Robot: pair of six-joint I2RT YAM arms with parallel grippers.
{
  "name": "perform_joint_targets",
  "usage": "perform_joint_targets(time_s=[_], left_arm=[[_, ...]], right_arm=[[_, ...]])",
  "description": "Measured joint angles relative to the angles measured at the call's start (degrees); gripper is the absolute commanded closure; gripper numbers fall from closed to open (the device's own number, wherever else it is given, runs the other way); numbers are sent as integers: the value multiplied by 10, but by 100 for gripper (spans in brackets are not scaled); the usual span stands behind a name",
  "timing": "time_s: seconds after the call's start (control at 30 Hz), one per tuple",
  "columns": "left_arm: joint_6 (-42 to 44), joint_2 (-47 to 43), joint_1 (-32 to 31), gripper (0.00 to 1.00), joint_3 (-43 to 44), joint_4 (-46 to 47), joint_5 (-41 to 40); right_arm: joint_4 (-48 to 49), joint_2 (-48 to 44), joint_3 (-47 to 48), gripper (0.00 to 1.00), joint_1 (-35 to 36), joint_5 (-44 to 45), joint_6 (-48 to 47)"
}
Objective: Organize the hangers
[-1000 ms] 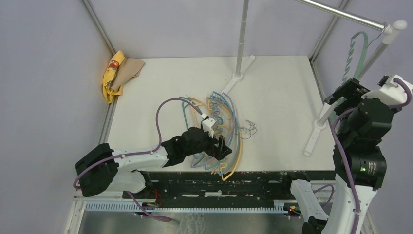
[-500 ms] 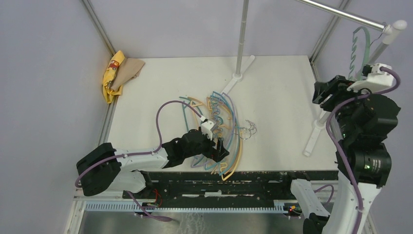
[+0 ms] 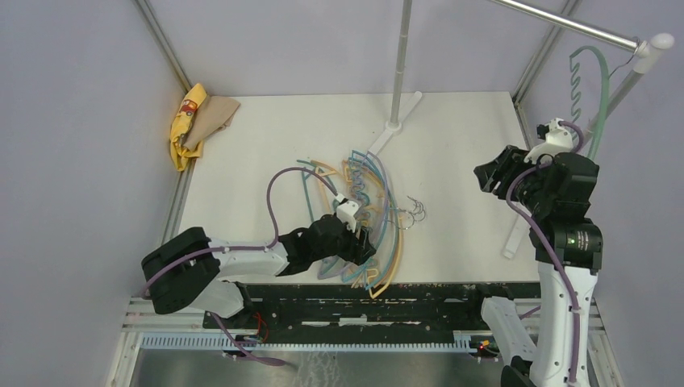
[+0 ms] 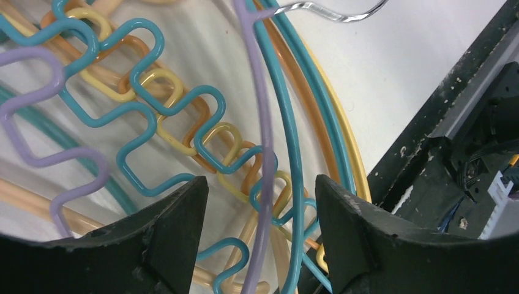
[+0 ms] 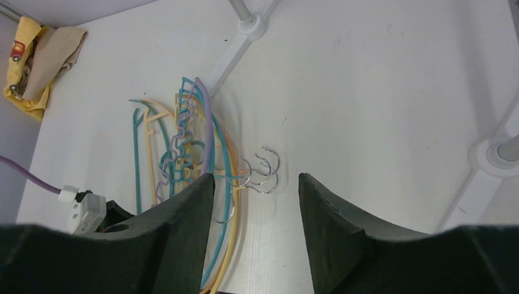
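Note:
A tangled pile of teal, tan-orange and lilac hangers [image 3: 373, 211] lies on the white table [image 3: 468, 145], metal hooks [image 3: 411, 214] to its right. It also shows in the left wrist view [image 4: 183, 116] and the right wrist view [image 5: 190, 147]. One teal hanger [image 3: 595, 85] hangs on the rail [image 3: 565, 22] at the far right. My left gripper [image 3: 360, 246] is open, low over the near end of the pile, a lilac and a teal strand between its jaws [image 4: 262, 226]. My right gripper [image 3: 494, 177] is open and empty, raised right of the pile.
A yellow-and-tan cloth [image 3: 196, 121] lies at the table's far left corner. The rack's posts and white feet stand at the back [image 3: 397, 121] and right [image 3: 516, 234]. A purple cable [image 3: 278, 189] loops over the table by the left arm. The table's front edge is just below the pile.
My right arm has swung down and left, away from the hung teal hanger, which now hangs free on the rail. My left gripper has crept slightly toward the front of the pile.

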Motion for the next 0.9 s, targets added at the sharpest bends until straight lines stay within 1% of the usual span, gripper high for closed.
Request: perform_joint_targets(time_s=[0.07,0.1,0.17,0.2,0.33,0.37,0.4,0.43,0.47,0.5,0.6,0.7,0.77,0.9], left_arm=[[0,18,0,34,7,12,-7],[0,24,0,39,10,19,-10],[0,38,-2,53,15,29,-15],[0,44,-2,58,16,34,-18],[-1,66,-4,61,16,35,-23],[-1,67,-4,64,16,37,-23],[-1,67,-4,73,16,37,-23],[-1,68,-4,85,16,38,-22],[-1,68,-4,95,15,39,-22],[-3,68,-4,97,14,41,-23],[-1,67,-6,97,13,49,-23],[0,52,-6,97,13,33,-25],[0,26,-6,97,14,-5,-27],[4,-49,-6,97,39,-112,-35]], right_arm=[[0,-10,-7,39,0,-8,0],[3,-15,-10,39,0,-12,0],[5,-22,-15,39,0,-17,1],[5,-25,-17,39,0,-20,1],[12,-27,-31,39,0,-26,5],[13,-26,-34,40,0,-26,6],[13,-25,-37,40,0,-27,7],[13,-24,-38,39,0,-27,9],[13,-23,-40,40,0,-28,9],[14,-22,-40,39,0,-28,10],[16,-21,-40,40,0,-29,11],[18,-21,-40,41,0,-37,11],[18,-18,-40,42,0,-49,11],[21,-3,-41,42,8,-72,12]])
